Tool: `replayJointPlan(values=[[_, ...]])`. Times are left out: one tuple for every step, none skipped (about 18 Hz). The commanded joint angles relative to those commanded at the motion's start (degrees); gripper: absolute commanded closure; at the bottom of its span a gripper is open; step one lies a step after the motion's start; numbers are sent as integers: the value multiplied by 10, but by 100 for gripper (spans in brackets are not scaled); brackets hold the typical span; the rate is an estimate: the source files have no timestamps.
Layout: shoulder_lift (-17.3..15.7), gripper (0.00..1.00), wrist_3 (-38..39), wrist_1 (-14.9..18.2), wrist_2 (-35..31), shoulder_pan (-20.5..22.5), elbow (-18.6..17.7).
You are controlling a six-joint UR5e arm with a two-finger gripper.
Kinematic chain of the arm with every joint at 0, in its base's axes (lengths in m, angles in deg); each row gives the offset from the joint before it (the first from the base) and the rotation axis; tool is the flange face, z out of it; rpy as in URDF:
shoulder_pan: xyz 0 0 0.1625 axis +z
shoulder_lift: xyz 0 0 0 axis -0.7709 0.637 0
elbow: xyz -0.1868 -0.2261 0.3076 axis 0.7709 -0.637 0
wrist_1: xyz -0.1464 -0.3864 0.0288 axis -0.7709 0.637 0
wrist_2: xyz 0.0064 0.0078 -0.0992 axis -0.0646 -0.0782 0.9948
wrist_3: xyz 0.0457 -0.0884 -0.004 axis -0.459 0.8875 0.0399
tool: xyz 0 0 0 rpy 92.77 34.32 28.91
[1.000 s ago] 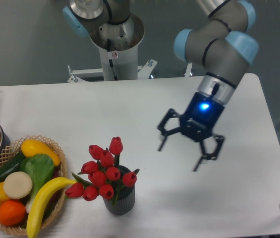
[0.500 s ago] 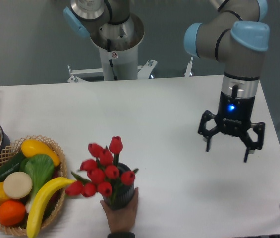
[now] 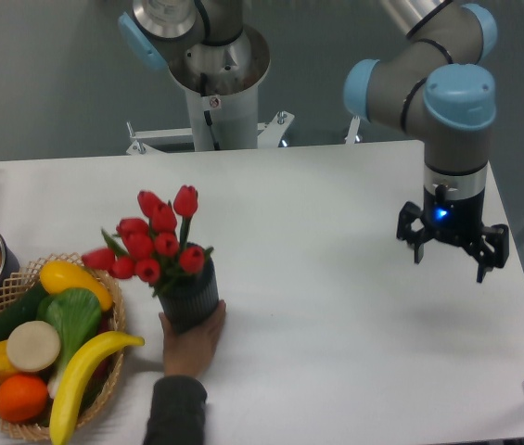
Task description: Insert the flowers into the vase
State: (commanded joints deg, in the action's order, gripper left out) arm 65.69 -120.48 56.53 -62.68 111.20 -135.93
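Vase (image 3: 190,297) has shifted up-left since 0.5 s ago, with a person's hand (image 3: 192,336) gripping its base; gripper (image 3: 453,255) has moved well to the right. Flowers (image 3: 155,239) are sitting in the vase: red closed tulip buds, green stems, long axis roughly upright, heads leaning left toward the wicker basket (image 3: 104,389). Basket is holding a banana (image 3: 81,369) and other produce. Gripper is hanging over the table (image 3: 336,213), jaws apart, holding nothing.
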Motion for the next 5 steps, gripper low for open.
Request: replayJointPlan(values=[[1,0,0,-1,0,1,-2],[1,0,0,-2,0,2,-7],[1,0,0,-4,2,7,-13],[2,0,-1,-4,2,10,-18],[3,0,-1,-6,1,11,-22]])
